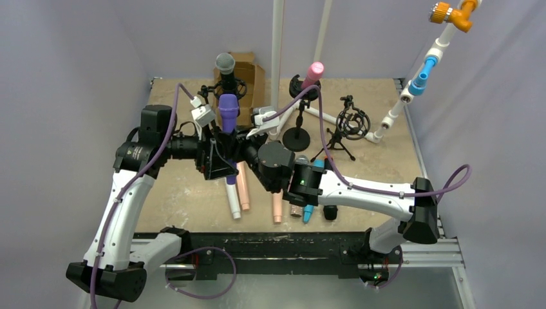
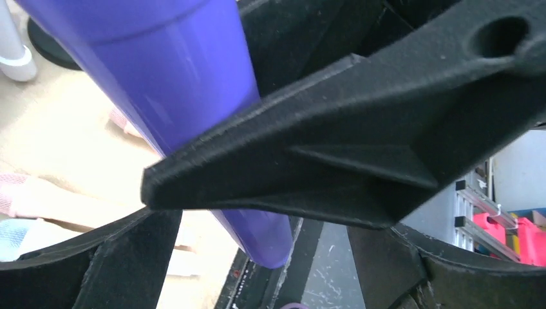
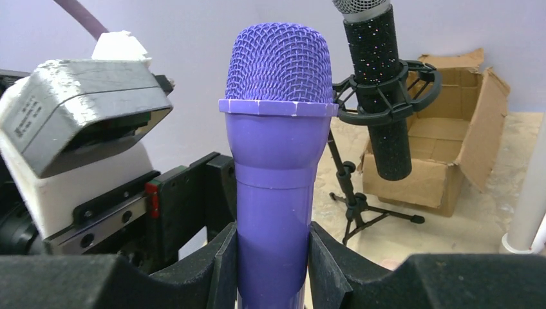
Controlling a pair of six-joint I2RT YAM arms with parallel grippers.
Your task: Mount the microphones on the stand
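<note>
Just in front of the cardboard box (image 1: 250,77), overhead, I see the purple microphone (image 1: 228,108) upright. Left wrist: my left gripper (image 2: 212,219) stands released, jaws wide around its handle. Right wrist: my right gripper (image 3: 273,261) grasps that handle below the head.

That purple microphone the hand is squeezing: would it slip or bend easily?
Probably stiff: the purple microphone stands straight while clamped in the right hand. Its smooth, glossy body could slip if the hold loosens. Round and tapered, it would likely roll in a curve if laid on the table.
</note>
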